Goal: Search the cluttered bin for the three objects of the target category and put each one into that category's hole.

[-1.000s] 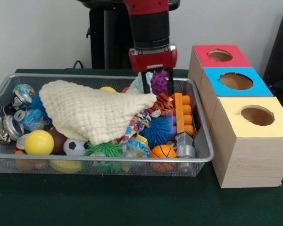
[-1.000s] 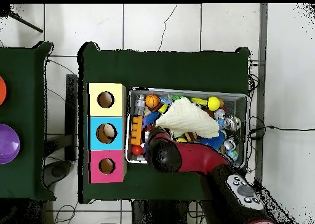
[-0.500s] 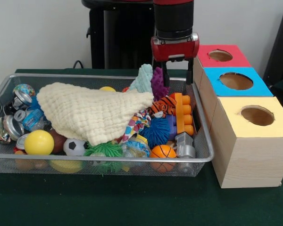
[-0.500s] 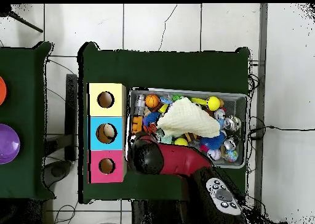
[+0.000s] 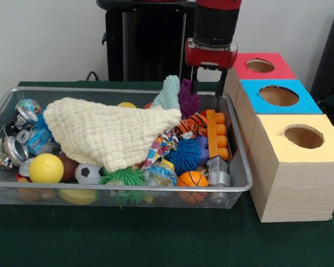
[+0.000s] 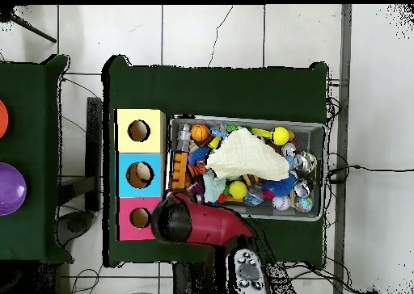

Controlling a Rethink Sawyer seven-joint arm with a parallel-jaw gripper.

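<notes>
On the green table [image 5: 156,239] a wire bin [image 5: 122,192] is sitting beside three boxes, each showing a hole: red [image 5: 260,65], blue [image 5: 279,95] and yellow [image 5: 304,136]. Over the far right corner of the bin, next to the red box, the gripper [image 5: 206,92] is hanging with its two fingers apart and holding nothing. A cream cloth [image 5: 108,133] is covering the middle of the pile. Around it, balls, cans and soft toys are lying: a yellow ball [image 5: 45,168], a soccer ball [image 5: 88,173], a basketball [image 5: 192,179].
</notes>
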